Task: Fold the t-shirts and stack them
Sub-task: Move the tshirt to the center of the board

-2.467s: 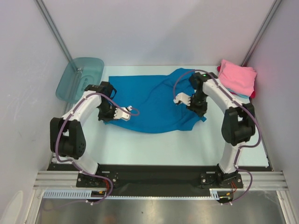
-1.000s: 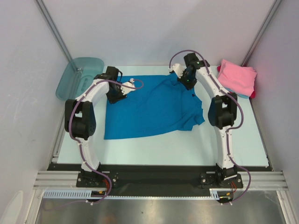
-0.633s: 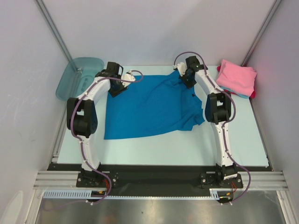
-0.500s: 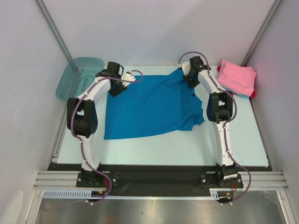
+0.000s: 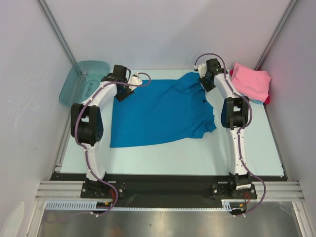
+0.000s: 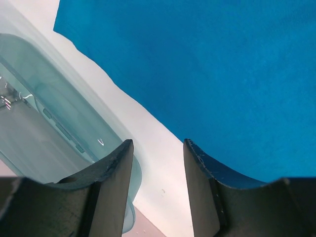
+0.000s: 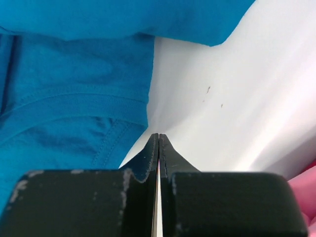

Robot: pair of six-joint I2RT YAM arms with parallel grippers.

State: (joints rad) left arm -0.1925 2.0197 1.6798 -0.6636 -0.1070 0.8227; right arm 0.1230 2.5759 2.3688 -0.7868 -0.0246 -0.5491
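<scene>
**Blue shirt spread across mid-frame**

Upper left sits a translucent teal plastic tub (image 5: 84, 81). The left claw (image 6: 158, 145) is half-spread and empty, over the bright blue t-shirt's (image 5: 158, 111) top-left edge on the pale desk (image 5: 173, 158). The right claw (image 7: 158, 136) is pinched tight at the shirt's upper-right hem. A folded pink t-shirt (image 5: 252, 81) lies at the far right.

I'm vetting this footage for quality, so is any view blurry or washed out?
Top view: evenly lit and sharp, soft reflections on the metal strip at the bottom. Left wrist view: the blue shirt is clear, the tub hazy with small glints. Right wrist view: shirt stitching readable, the table bright and nearly washed out, the pink shirt blurred.
</scene>
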